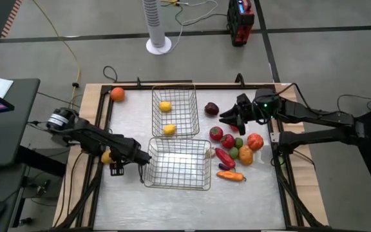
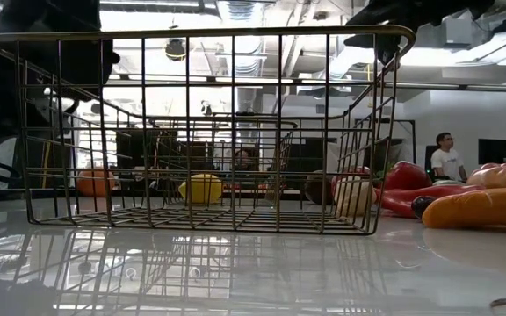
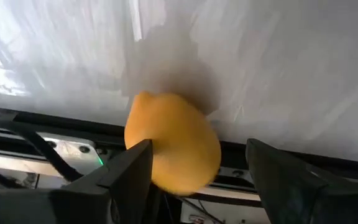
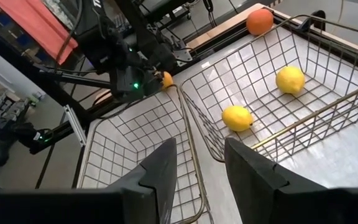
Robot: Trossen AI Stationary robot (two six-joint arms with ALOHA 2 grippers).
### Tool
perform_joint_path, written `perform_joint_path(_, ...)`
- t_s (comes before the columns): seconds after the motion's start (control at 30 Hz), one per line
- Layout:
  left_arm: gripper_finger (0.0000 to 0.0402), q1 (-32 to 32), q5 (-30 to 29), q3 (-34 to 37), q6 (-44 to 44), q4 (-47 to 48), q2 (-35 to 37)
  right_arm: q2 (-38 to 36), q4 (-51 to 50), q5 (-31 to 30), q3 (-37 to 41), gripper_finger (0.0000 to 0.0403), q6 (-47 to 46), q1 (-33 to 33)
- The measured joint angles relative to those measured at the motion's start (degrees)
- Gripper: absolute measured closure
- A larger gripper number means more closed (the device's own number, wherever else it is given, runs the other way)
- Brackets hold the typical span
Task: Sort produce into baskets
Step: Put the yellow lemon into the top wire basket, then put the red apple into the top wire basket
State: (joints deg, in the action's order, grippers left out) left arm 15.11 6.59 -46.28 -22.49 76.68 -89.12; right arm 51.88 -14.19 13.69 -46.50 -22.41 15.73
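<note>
Left edge of table: left gripper (image 1: pixel 116 169), low over the tabletop (image 1: pixel 127 200) beside the near basket (image 1: pixel 179 164). A yellow-orange fruit (image 3: pixel 173 143) sits between its fingers (image 3: pixel 126 174); one finger touches it, the other stands apart with a gap, so a firm grasp cannot be told.

Far left corner: one orange (image 1: pixel 117 94), alone on the table, outside both baskets.

Centre, far: far basket (image 1: pixel 174 113) of silver wire mesh — holds two lemons (image 1: pixel 165 107), well apart from each other.

Centre, near: the near basket, alike in make, just beside the far one; no produce shows inside it.

Right of baskets: a dark purple round (image 1: pixel 211 109), apart from the rest; then a cluster of produce (image 1: pixel 236 149) — red rounds, green rounds, an orange-red round, red chili (image 1: pixel 224 156), carrot (image 1: pixel 231 175) nearest the table's front.

Right: right gripper (image 1: pixel 227 117), raised above the table between the purple round and the cluster, fingers (image 4: pixel 157 177) partly parted, nothing between them.
</note>
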Motion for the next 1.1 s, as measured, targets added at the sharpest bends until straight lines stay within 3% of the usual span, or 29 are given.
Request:
perform_joint_path(0.17, 0.0141, 0.0, 2.9, 0.0, -0.6, 0.1, -0.1, 0.0, 0.0, 0.6, 0.0, 0.0241, 0.0, 0.0)
perform_joint_path(0.5, 0.0059, 0.0, 8.3, -0.7, -6.7, 3.3, -0.1, 0.0, 0.0, 1.2, 0.0, 0.0241, 0.0, 0.0)
perform_joint_path(0.7, 0.0047, 0.9, 11.5, -0.7, -5.9, 3.5, -0.1, 0.0, 0.0, 1.3, 0.0, 0.0241, 0.5, 0.0)
perform_joint_path(0.93, 0.0047, 4.8, 5.4, -0.7, 1.1, 3.1, -0.1, 0.0, 0.0, 2.8, 0.0, 0.0241, 0.6, 0.1)
perform_joint_path(1.1, 0.0047, 4.7, 4.9, -0.8, 2.8, 3.2, -0.1, -0.3, -0.2, 2.9, 0.0, 0.0241, 0.4, 0.2)
